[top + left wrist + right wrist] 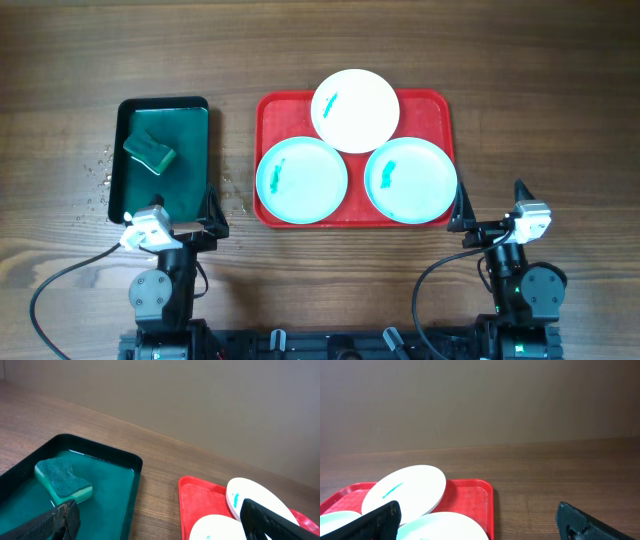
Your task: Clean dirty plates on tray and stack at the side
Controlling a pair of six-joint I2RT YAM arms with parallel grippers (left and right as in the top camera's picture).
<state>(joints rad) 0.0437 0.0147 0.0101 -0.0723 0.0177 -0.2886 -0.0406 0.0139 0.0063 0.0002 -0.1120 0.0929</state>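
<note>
The red tray point(438, 108) lies at the table's middle with three plates on it. The white plate point(355, 110) sits at the tray's far edge and partly overlaps two light turquoise plates, one at the left point(301, 179) and one at the right point(410, 179). Each plate has a small teal smear. My left gripper point(170, 212) is open and empty at the near end of the dark tray, left of the red tray. My right gripper point(490, 200) is open and empty just beyond the red tray's near right corner. The right wrist view shows the white plate point(407, 487) and the red tray point(470, 495).
A dark green-black tray point(120, 170) with shallow water holds a green sponge point(149, 152), left of the red tray; both also show in the left wrist view, tray point(115, 485) and sponge point(62, 480). Water droplets point(100, 172) lie on the wood left of it.
</note>
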